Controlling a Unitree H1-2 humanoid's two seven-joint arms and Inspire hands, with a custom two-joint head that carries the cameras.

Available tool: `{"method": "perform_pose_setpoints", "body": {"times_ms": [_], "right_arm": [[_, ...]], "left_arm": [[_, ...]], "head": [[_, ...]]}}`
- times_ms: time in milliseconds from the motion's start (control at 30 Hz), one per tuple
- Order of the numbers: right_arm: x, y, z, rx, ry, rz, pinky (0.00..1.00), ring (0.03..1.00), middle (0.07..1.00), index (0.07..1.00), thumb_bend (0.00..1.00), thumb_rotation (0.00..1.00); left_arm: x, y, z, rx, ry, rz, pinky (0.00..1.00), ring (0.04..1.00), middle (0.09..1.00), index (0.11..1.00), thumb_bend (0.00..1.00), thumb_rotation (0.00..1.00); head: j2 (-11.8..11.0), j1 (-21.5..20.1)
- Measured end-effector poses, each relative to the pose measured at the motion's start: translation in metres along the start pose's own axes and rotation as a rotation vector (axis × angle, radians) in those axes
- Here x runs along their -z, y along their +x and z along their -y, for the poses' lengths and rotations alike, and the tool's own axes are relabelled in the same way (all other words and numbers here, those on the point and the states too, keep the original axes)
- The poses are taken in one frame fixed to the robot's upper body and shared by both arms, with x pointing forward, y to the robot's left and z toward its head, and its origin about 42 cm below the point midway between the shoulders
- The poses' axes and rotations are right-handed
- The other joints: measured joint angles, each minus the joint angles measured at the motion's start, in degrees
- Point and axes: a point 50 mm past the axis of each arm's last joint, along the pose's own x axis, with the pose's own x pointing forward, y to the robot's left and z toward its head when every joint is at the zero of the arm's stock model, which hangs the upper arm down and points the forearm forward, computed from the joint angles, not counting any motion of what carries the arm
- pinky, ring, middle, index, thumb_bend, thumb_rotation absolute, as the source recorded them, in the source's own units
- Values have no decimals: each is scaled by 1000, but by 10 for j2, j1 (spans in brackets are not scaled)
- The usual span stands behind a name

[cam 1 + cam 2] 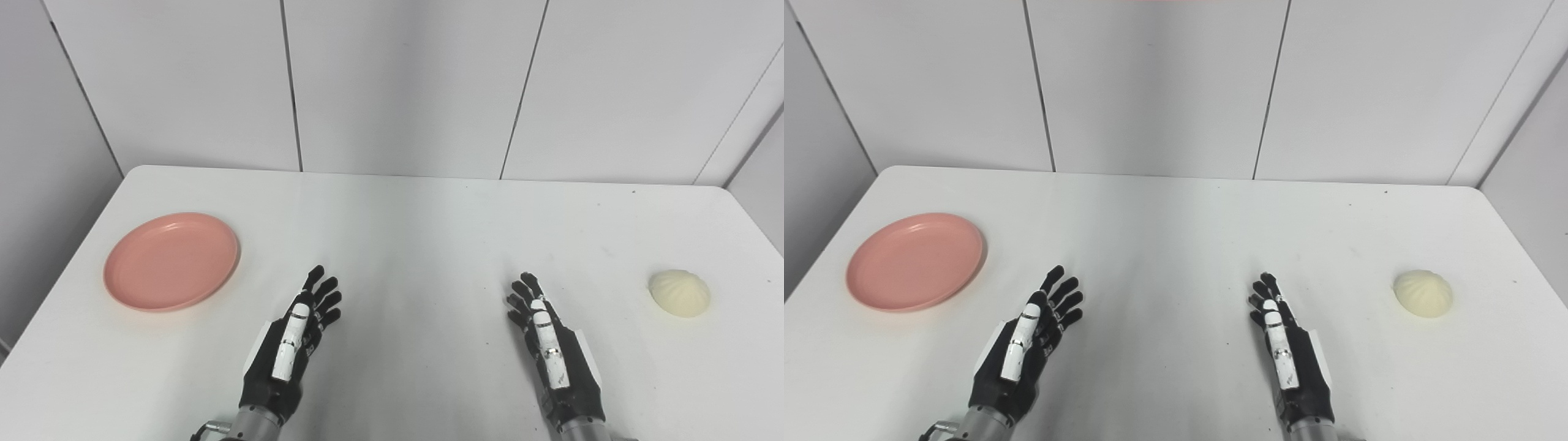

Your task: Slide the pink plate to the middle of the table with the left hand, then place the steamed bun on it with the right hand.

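Note:
A pink plate (171,260) lies empty on the left side of the white table (416,233). A pale steamed bun (679,293) sits on the table at the far right. My left hand (293,343) is open and empty near the front edge, to the right of the plate and apart from it. My right hand (548,346) is open and empty near the front edge, well left of the bun. Both hands have straight, spread fingers pointing away from me. The same scene shows in the right eye view, with the plate (915,260) and the bun (1423,293).
White wall panels (404,79) stand right behind the table's far edge. The table's left and right edges lie close to the plate and the bun.

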Motion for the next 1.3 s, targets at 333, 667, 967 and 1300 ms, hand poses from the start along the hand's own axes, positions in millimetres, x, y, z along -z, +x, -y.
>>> {"method": "perform_pose_setpoints", "body": {"times_ms": [333, 667, 967, 1300], "right_arm": [[0, 0, 0, 0, -3, 0, 929, 919, 932, 942, 249, 1000], [0, 0, 0, -1, 1, -1, 931, 920, 934, 945, 245, 1000], [1, 0, 0, -1, -1, -2, 926, 915, 928, 940, 254, 1000], [1, 0, 1, -2, -3, -3, 927, 917, 930, 942, 253, 1000]], "left_arm": [[0, 0, 0, 0, 0, 0, 919, 932, 947, 951, 426, 1000], [0, 0, 0, 0, 0, 2, 919, 931, 946, 950, 428, 1000], [1, 0, 0, 0, 0, 3, 919, 932, 946, 949, 429, 1000], [1, 1, 0, 0, 1, 6, 918, 930, 944, 948, 428, 1000]], "head": [[-1, -1], [-1, -1], [-1, -1], [-1, -1]]}}
